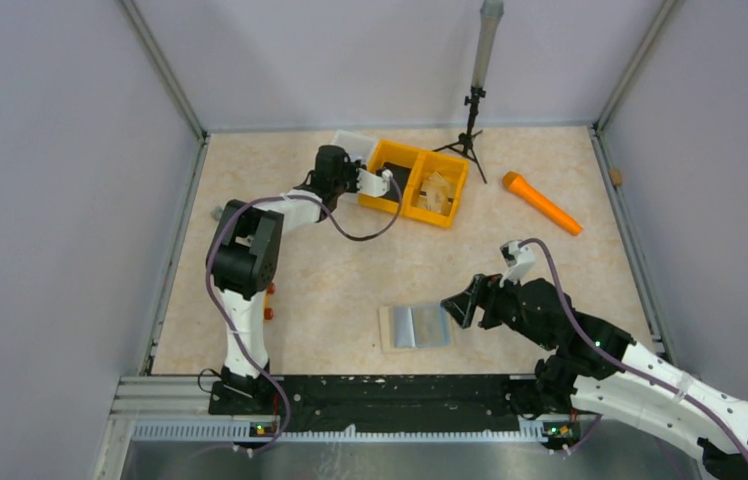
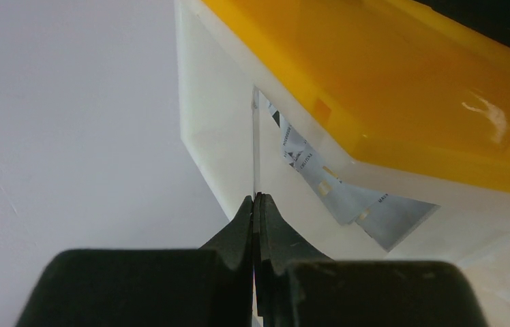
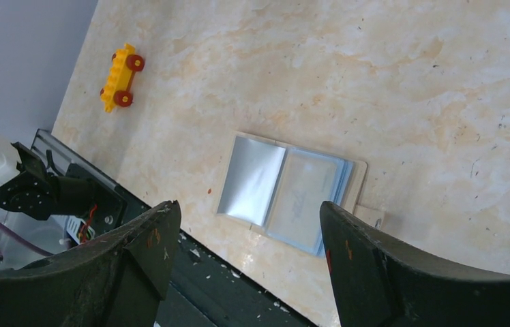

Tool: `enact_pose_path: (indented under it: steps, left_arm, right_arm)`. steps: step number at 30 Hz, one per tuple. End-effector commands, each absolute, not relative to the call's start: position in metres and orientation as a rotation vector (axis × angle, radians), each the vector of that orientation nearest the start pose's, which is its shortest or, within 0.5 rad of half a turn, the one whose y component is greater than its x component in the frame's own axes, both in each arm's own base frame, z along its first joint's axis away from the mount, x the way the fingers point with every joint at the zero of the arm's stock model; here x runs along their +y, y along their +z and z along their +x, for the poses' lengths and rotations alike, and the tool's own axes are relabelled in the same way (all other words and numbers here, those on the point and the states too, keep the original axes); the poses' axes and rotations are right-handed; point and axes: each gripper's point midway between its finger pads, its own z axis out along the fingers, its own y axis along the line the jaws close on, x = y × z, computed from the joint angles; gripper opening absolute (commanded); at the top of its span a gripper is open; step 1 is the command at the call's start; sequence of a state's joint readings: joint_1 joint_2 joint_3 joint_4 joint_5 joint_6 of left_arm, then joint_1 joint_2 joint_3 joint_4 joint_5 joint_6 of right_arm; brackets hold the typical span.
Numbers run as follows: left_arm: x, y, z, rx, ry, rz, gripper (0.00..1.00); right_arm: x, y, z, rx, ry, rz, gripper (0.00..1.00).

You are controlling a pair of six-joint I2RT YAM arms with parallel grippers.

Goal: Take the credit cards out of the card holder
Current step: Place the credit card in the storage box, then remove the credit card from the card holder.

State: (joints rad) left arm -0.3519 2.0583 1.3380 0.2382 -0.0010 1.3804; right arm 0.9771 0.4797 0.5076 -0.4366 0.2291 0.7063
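Left gripper's [image 2: 255,199] jaws clamp a card [image 2: 253,143] over the twelve-o'clock bin [image 2: 204,136]; right gripper [image 3: 247,208], jaws apart, should next reach the six-o'clock holder [image 3: 286,187].

Our left arm [image 1: 246,250] had blocky black joints, white links and a purple cable [image 1: 350,232] looped along it. Our right arm [image 1: 640,375] matched, white shells over black housings, with its own purple lead [image 1: 560,300]. The left hand [image 2: 256,199] ended in smooth matte black fingers [image 2: 232,238]; the right hand [image 3: 244,208] wore scuffed black fingers flecked with orange. Small green lights [image 1: 263,428] glowed at both bases.
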Motion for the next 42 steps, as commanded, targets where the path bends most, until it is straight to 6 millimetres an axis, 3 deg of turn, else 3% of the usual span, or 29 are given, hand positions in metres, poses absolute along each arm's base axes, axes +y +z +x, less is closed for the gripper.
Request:
enact_pose_path:
  steps: [1, 5, 7, 9, 10, 17, 18, 24, 25, 26, 28, 30, 33, 38, 40, 42]
  left_arm:
    - [-0.155, 0.137, 0.583, 1.326, 0.717, 1.550, 0.00]
    - [-0.149, 0.137, 0.583, 1.333, 0.719, 1.559, 0.00]
    - [-0.150, 0.139, 0.582, 1.329, 0.712, 1.558, 0.11]
    - [-0.149, 0.142, 0.581, 1.328, 0.708, 1.543, 0.31]
    - [-0.150, 0.146, 0.580, 1.323, 0.704, 1.534, 0.36]
    - [-0.152, 0.170, 0.559, 1.335, 0.648, 1.507, 0.43]
    - [-0.153, 0.172, 0.552, 1.359, 0.629, 1.502, 0.49]
    - [-0.166, 0.227, 0.487, 1.524, 0.366, 1.153, 0.72]
    - [-0.174, 0.234, 0.472, 1.537, 0.283, 1.116, 0.90]
    - [-0.182, 0.237, 0.455, 1.561, 0.196, 1.088, 0.98]
    - [-0.190, 0.249, 0.423, 1.620, 0.047, 0.918, 0.99]
    - [-0.188, 0.260, 0.405, 1.709, -0.078, 0.666, 0.99]
    - [-0.180, 0.258, 0.377, 1.913, -0.273, 0.326, 0.99]
    - [-0.228, 0.237, 0.309, 2.022, -0.828, 0.227, 0.99]
    - [-0.238, 0.213, 0.287, 2.067, -1.017, 0.110, 0.99]
    - [-0.250, 0.194, 0.264, 2.108, -1.184, 0.112, 0.99]
  right_arm:
    - [0.195, 0.193, 0.155, 2.017, 0.865, -0.093, 0.76]
    - [0.195, 0.192, 0.155, 2.018, 0.869, -0.090, 0.76]
    - [0.196, 0.192, 0.155, 2.018, 0.875, -0.090, 0.76]
    - [0.197, 0.191, 0.154, 2.018, 0.881, -0.091, 0.75]
    - [0.198, 0.191, 0.154, 2.018, 0.884, -0.089, 0.75]
    - [0.198, 0.189, 0.152, 2.026, 0.895, -0.091, 0.74]
    - [0.199, 0.189, 0.152, 2.025, 0.896, -0.093, 0.74]
    - [0.203, 0.178, 0.156, 2.084, 0.850, -0.098, 0.75]
    - [0.203, 0.174, 0.157, 2.110, 0.828, -0.092, 0.76]
    - [0.202, 0.169, 0.157, 2.139, 0.801, -0.089, 0.76]
    - [0.203, 0.159, 0.157, 2.197, 0.761, -0.096, 0.77]
    - [0.202, 0.151, 0.156, 2.235, 0.734, -0.096, 0.78]
    - [0.198, 0.143, 0.155, 2.262, 0.707, -0.088, 0.79]
    - [0.189, 0.130, 0.154, 2.287, 0.650, -0.077, 0.82]
    - [0.185, 0.121, 0.153, 2.312, 0.614, -0.075, 0.82]
    - [0.178, 0.108, 0.153, 2.344, 0.558, -0.059, 0.82]
